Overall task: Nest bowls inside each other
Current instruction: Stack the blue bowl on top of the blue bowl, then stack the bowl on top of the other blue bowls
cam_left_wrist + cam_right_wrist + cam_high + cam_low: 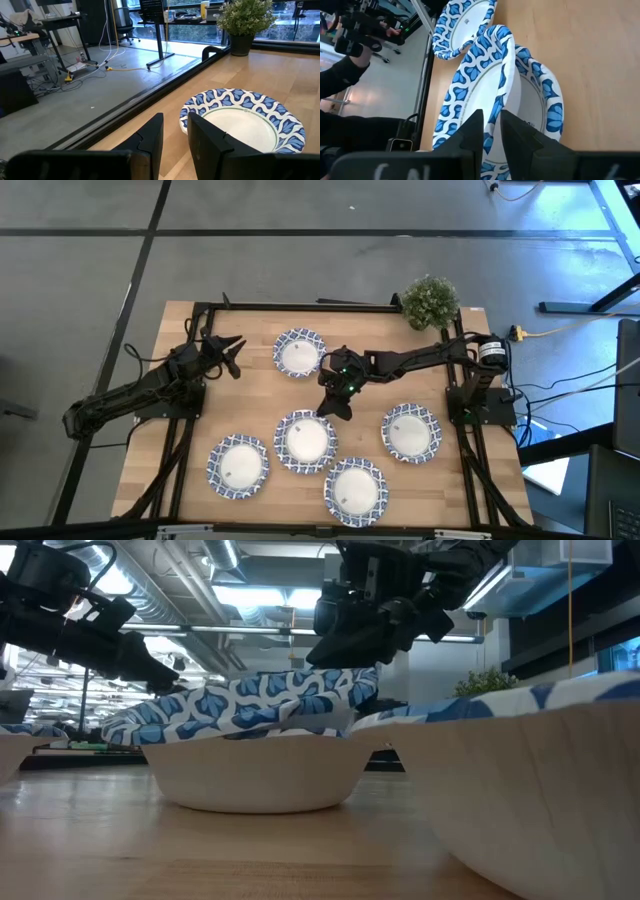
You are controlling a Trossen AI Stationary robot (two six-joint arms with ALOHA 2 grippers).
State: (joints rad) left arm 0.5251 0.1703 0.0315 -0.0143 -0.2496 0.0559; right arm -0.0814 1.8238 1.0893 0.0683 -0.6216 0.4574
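Five bowls show apart in the high view: one far (299, 352), one in the middle (306, 441), and others near left (238, 466), right (410, 432) and near (354, 491). My right gripper (335, 408) is shut on a sixth bowl (475, 85), which is tilted over the middle bowl (545, 100). My left gripper (236, 355) is open and empty, just left of the far bowl (245, 120), which rests on the table. My right gripper pinches the sixth bowl's patterned rim (494, 120) at its far edge, one finger inside the bowl and one outside. The fingers slant down, nearer level than upright. The bowl slants (250, 700), its held edge raised and its opposite edge down at the middle bowl (250, 775).
A small green potted plant (430, 300) stands at the table's far right corner. A black frame rail (300, 305) runs along the far edge. In the low view, the nearest bowl (520, 790) fills the right foreground.
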